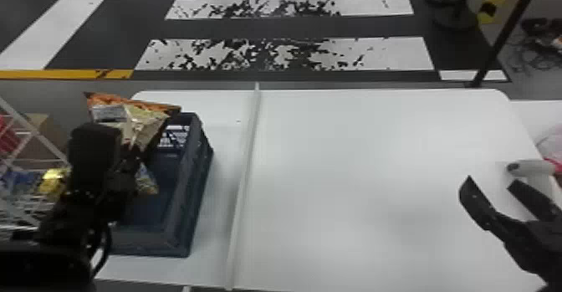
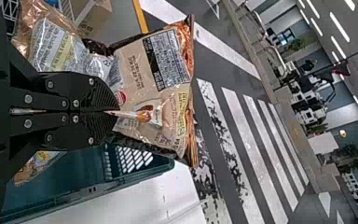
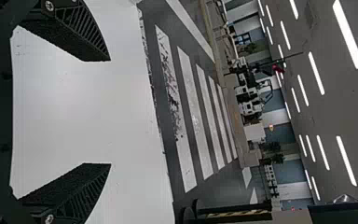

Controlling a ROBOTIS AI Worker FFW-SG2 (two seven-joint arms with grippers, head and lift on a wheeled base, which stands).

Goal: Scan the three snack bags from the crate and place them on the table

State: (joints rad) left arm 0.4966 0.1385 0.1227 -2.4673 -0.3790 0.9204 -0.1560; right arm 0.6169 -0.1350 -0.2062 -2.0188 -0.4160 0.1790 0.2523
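Above the dark blue crate (image 1: 194,195), at its back left, my left gripper (image 1: 133,155) holds a beige and orange snack bag (image 1: 148,121). In the left wrist view the left gripper (image 2: 112,112) is shut on that bag (image 2: 135,77); a crinkled, labelled part (image 2: 56,46) lies beside it, and I cannot tell whether it is a separate bag. Part of a packet hangs below the left gripper, above the crate, partly behind the arm. My right gripper (image 1: 490,181) is open over the table's right side, near the white scanner (image 1: 531,168). In the right wrist view the right gripper (image 3: 109,112) has nothing between its fingers.
A raised strip (image 1: 244,161) crosses the white table (image 1: 355,165) from front to back, just right of the crate. A wire rack (image 1: 29,144) with colourful packets stands at the left. Barrier posts (image 1: 495,44) rise behind the table's right corner.
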